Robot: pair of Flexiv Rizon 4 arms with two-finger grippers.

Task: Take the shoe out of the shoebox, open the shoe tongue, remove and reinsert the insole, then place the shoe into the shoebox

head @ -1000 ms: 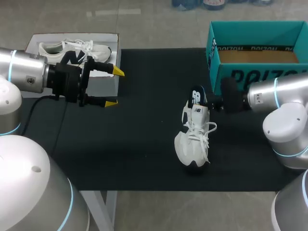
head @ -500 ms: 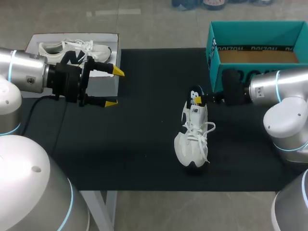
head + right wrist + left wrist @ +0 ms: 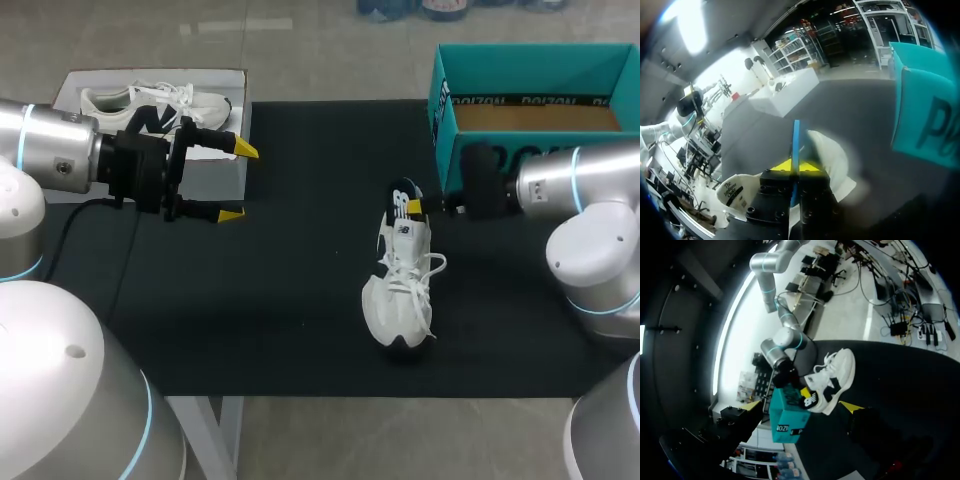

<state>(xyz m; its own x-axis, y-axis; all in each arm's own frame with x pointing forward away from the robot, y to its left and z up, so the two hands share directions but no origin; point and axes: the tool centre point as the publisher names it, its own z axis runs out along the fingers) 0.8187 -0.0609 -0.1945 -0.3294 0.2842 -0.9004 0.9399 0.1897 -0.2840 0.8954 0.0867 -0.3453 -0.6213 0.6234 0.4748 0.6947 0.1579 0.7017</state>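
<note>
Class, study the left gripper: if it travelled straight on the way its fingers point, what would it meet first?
Probably the white shoe: the open left gripper aims at it across the black mat, with nothing between, though their relative height is unclear.

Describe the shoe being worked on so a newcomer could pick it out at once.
On the black mat, look left of the teal shoebox. The white sneaker stands there in the open, a dark blue insole sticking up from its heel, pinched by the right pincer; the other white sneaker lies inside a white box at far left.
</note>
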